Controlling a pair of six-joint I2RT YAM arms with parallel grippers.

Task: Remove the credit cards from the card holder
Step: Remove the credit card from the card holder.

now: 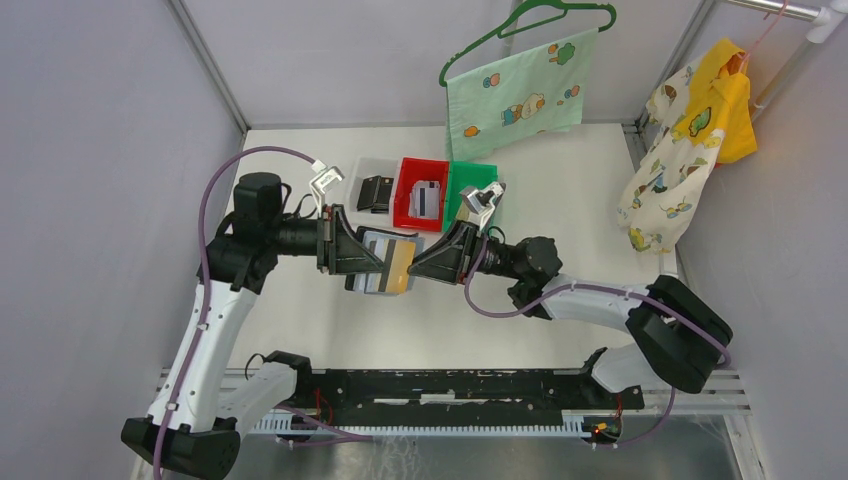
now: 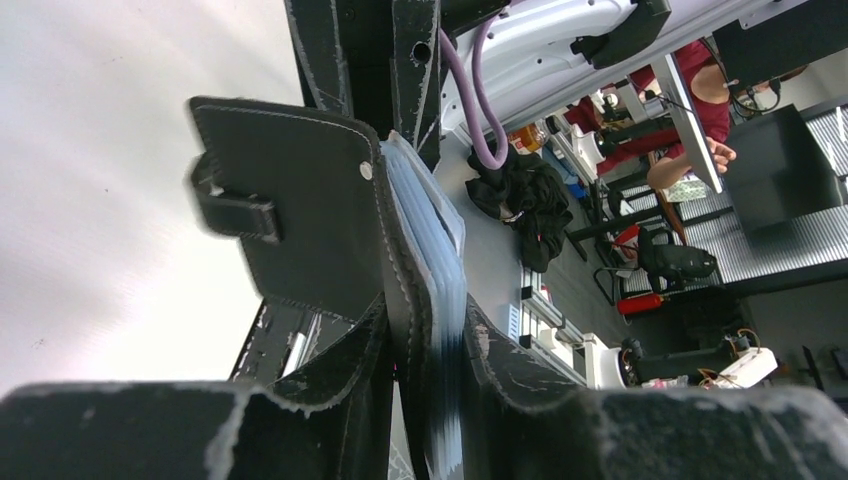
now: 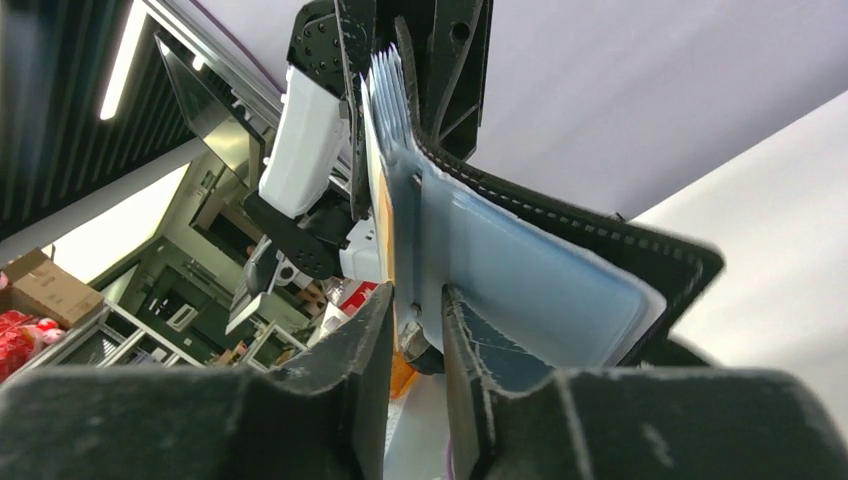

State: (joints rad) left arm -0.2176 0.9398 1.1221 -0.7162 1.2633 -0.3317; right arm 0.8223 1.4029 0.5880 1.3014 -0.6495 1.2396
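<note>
The black card holder (image 1: 370, 270) hangs open above the table between both arms. My left gripper (image 1: 350, 252) is shut on its cover and clear sleeves (image 2: 435, 250), and the snap tab (image 2: 235, 210) points left in the left wrist view. A tan-gold credit card (image 1: 400, 268) sticks out of the holder's right side. My right gripper (image 1: 425, 262) meets that side. In the right wrist view its jaws (image 3: 418, 295) stand narrowly open on either side of the sleeve edge and the tan card (image 3: 385, 230). The holder's black cover (image 3: 640, 245) spreads to the right.
Behind the holder stand a clear bin (image 1: 365, 168) with a black item, a red bin (image 1: 408, 195) holding cards (image 1: 428, 198), and a green bin (image 1: 470, 175). A green cloth on a hanger (image 1: 515, 95) and a yellow garment (image 1: 700, 130) hang at the back and right.
</note>
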